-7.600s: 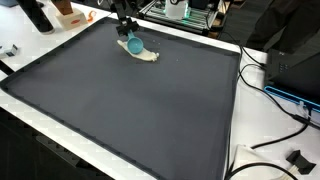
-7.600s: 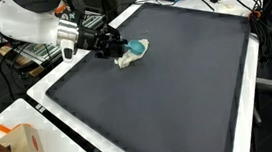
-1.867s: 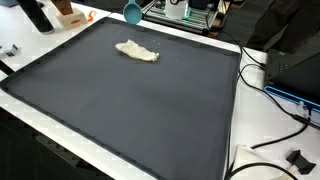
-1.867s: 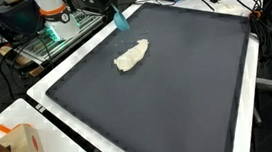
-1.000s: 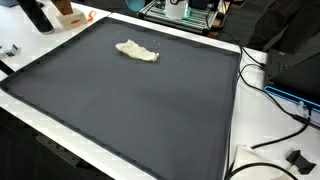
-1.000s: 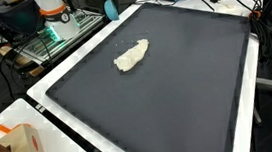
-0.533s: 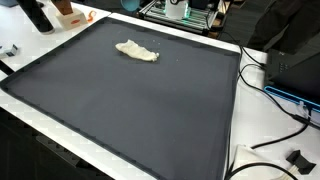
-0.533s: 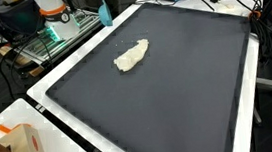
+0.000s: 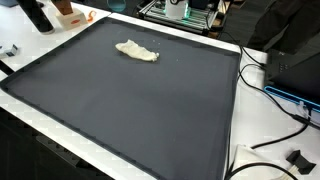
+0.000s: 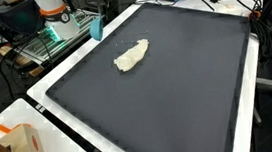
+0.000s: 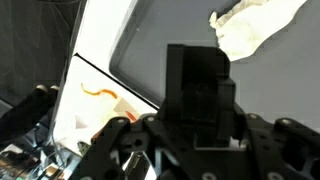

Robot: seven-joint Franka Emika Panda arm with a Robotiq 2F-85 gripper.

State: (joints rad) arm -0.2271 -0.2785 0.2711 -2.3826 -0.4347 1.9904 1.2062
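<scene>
In an exterior view a teal object [image 10: 97, 31] hangs in the air beyond the far edge of the dark mat [image 10: 178, 92], over the white table border. My gripper [image 10: 98, 21] is shut on it from above. A crumpled cream cloth [image 10: 131, 55] lies alone on the mat, apart from the gripper. The cloth [image 9: 137, 50] shows near the mat's far side in both exterior views, though only one of them shows the gripper. In the wrist view my gripper [image 11: 200, 110] fills the lower middle as dark shapes, and the cloth [image 11: 255, 25] is at the top right.
A cardboard box [image 10: 17, 148] sits at the table's near corner. A brown box [image 9: 68, 12] and a black bottle [image 9: 35, 12] stand at the far corner. Cables [image 9: 270, 85] trail beside the mat. An electronics rack [image 9: 185, 10] stands behind the table.
The gripper lifted the teal object off the cloth and rose out of sight. Over the last second the object has moved sideways past the mat's edge. The cloth has stayed put.
</scene>
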